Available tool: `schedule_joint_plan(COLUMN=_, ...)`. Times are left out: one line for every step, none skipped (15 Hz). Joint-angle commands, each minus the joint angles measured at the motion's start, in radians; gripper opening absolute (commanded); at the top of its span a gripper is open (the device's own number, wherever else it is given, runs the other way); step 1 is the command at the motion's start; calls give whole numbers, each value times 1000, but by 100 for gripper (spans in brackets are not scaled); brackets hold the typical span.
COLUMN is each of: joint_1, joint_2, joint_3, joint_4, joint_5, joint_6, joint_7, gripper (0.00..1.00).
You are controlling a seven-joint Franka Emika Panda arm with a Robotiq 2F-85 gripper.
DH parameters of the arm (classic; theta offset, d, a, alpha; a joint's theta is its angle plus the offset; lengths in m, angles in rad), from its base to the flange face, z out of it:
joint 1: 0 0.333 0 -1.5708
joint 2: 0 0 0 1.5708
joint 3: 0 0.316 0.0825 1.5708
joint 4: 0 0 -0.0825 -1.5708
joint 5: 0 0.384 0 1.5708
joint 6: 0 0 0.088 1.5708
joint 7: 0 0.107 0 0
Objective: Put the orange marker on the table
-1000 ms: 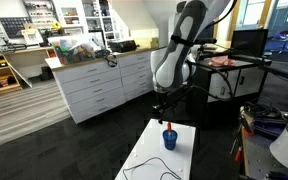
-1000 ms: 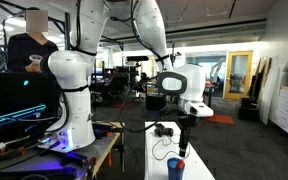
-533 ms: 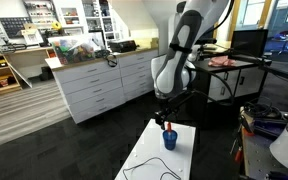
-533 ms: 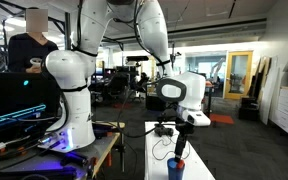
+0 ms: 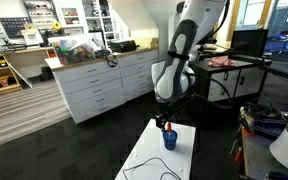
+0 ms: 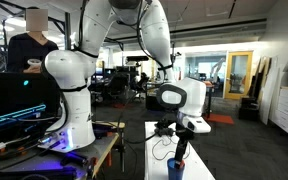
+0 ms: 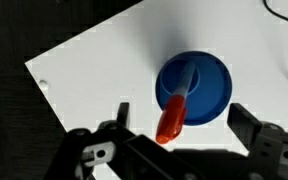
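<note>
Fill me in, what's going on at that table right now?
The robot's gripper hangs directly above the blue cup, which stands on the white table. The orange marker stands tilted inside the cup, its orange end pointing up. In the wrist view that end sits between the spread jaws, which are open and not gripping it. The marker is not yet out of the cup, so nothing has been put on the table.

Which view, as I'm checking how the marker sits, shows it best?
Wrist view: the marker shows nearly full length from above, standing in the cup. In both exterior views it is at most a tiny orange speck at the cup.
</note>
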Motion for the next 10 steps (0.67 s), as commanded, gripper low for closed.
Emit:
schedule_joint_plan(joint_1=-36, joint_2=20, joint_3=10, joint_4=10, joint_5=-23, joint_6=46, joint_7=-4, gripper=100)
schedule_joint_plan(joint_1=-40, joint_2=25, joint_3=11, joint_4=13, joint_5=-21, joint_6=56, joint_7=-6, gripper=100)
schedule_joint_plan(joint_1=-45, joint_2=24, joint_3=10, joint_4=16, joint_5=-19, joint_6=57, joint_7=-6, gripper=100)
schedule_joint_plan(joint_1=-48, joint_2=27, joint_3=11, joint_4=18, joint_5=-18, joint_6=63, joint_7=-7, gripper=100)
schedule_joint_plan(joint_1=-54, joint_2=29, joint_3=14, joint_4=21, joint_5=-16, joint_6=66, joint_7=-9, gripper=100)
schedule_joint_plan(joint_1=-57, joint_2=31, joint_3=15, joint_4=24, joint_5=-14, joint_6=67, joint_7=-10, gripper=100)
schedule_joint_plan(joint_1=-63, joint_2=33, joint_3=19, joint_4=26, joint_5=-10, joint_6=70, joint_7=-11, gripper=100)
schedule_joint_plan(joint_1=-68, joint_2=32, joint_3=24, joint_4=27, joint_5=-5, joint_6=70, joint_7=-11, gripper=100)
schedule_joint_plan(joint_1=-74, joint_2=33, joint_3=32, joint_4=27, joint_5=3, joint_6=70, joint_7=-12, gripper=100)
schedule_joint_plan(joint_1=-76, joint_2=35, joint_3=37, joint_4=29, joint_5=7, joint_6=68, joint_7=-10, gripper=100)
